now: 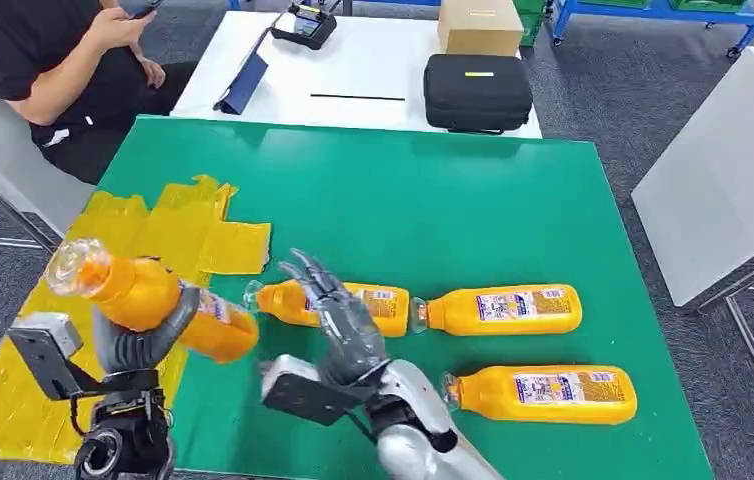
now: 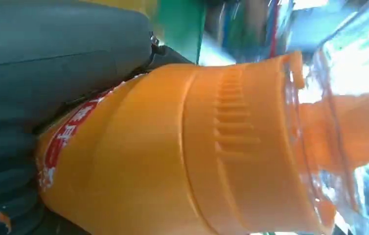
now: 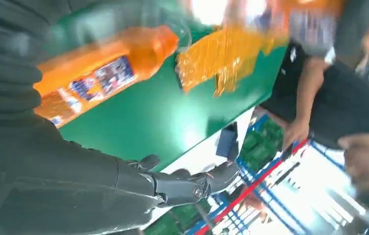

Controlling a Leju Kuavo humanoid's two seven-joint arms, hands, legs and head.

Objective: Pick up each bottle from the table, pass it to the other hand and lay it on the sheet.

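Left hand (image 1: 143, 345) grips an orange plastic juice bottle (image 1: 143, 295) above the crinkly yellow sheet (image 1: 168, 235); right hand (image 1: 343, 320) hangs empty, fingers spread. Handover looks finished, so next is laying it down.

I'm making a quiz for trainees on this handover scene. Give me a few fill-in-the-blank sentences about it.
1. The held bottle is gripped by the robot's ____ hand.
2. The right hand holds ____.
3. ____ bottles lie on the green table.
4. The sheet is ____ in colour.

Missing words: left; nothing; three; yellow
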